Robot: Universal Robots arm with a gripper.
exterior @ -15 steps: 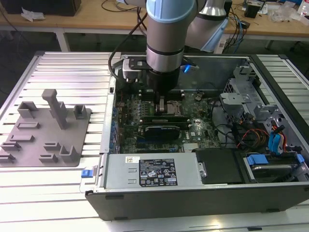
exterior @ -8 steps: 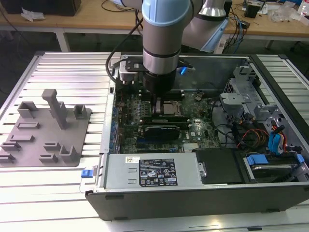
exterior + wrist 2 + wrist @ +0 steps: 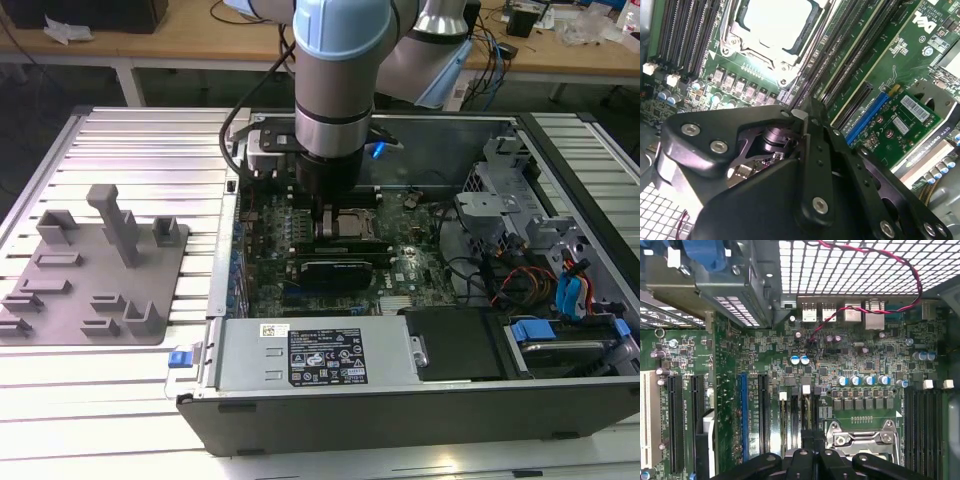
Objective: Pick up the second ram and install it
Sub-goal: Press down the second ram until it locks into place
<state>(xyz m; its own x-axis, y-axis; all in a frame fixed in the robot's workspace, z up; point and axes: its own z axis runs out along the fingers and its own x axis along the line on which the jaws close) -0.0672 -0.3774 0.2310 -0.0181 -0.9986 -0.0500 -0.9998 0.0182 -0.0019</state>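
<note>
Down inside the open computer case [image 3: 420,405], low over the motherboard [image 3: 765,357], just beside the CPU socket [image 3: 860,440] on the exterior view's left.

End effector [image 3: 812,442] drawn narrow, fingertips [image 3: 799,114] close together in both wrist views. Judged to be pinched on the second ram [image 3: 808,415]: in the first wrist view, a thin board seen edge-on, reaching straight out from between the fingertips and ending near a white latch. Not certain, since so little of it is exposed.

Key relation: directly below and ahead of the end effector, not off to a side. Long axis parallel to the black memory slots [image 3: 790,415] and to the near edge of the socket, so stick and slot appear lined up lengthwise. Cannot tell whether resting in the slot or hanging just over it.

Look of the stick: only a narrow dark-green edge with a faint yellowish line along it; chips and label turned away from the camera.

Grey tray [image 3: 100,270] well apart on the counter [image 3: 130,140], toward the exterior view's left, with no green stick visible on its blocks.
</note>
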